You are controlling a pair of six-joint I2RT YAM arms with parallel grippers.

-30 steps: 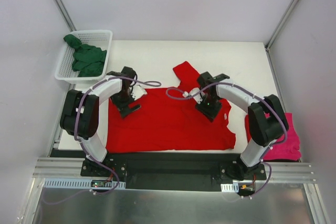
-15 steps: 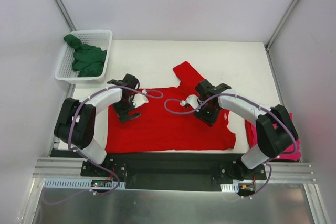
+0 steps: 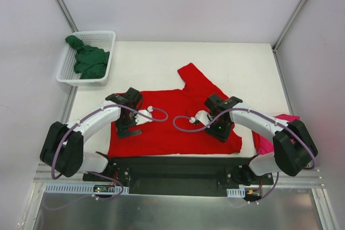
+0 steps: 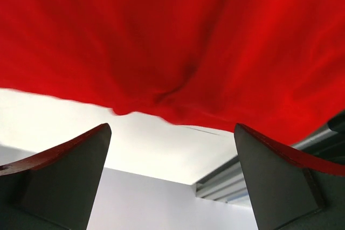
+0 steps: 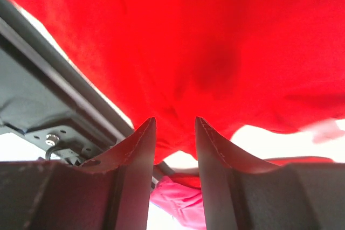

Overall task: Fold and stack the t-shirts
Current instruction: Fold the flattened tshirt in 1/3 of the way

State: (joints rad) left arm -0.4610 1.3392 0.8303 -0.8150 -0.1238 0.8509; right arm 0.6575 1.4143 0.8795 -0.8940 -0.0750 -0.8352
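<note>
A: How do the jaws stand?

B: The left gripper (image 4: pixel 171 133) has its jaws spread wide with nothing between them. Its two dark fingers (image 4: pixel 64 171) sit well apart, with only white table and grey wall showing in the gap.

A: And the other one?

B: The right gripper (image 5: pixel 173 125) has its jaws drawn in to a narrow gap with nothing held in it. Creases in the cloth run down towards that gap, but it has no pinch of the red t-shirt (image 3: pixel 172 119).

A: Where is the left one relative to that shirt?

B: Just short of it. From the left wrist, the shirt's edge hangs right beyond the fingertips, puckered in the middle, but not between them.

A: How does the red shirt lie?

B: It is spread mostly flat on the table (image 3: pixel 242 63), with its body along the near edge and one sleeve sticking out towards the far side. From above, the left gripper is over the shirt's near left part and the right gripper over its near right part.

A: And the others?

B: The pink t-shirt (image 5: pixel 178 200) lies at the near right corner, just beside the red one and partly under the right arm. The green t-shirt (image 3: pixel 89 62) is bunched up in the white basket (image 3: pixel 110 41) at the far left, well apart from both grippers
</note>
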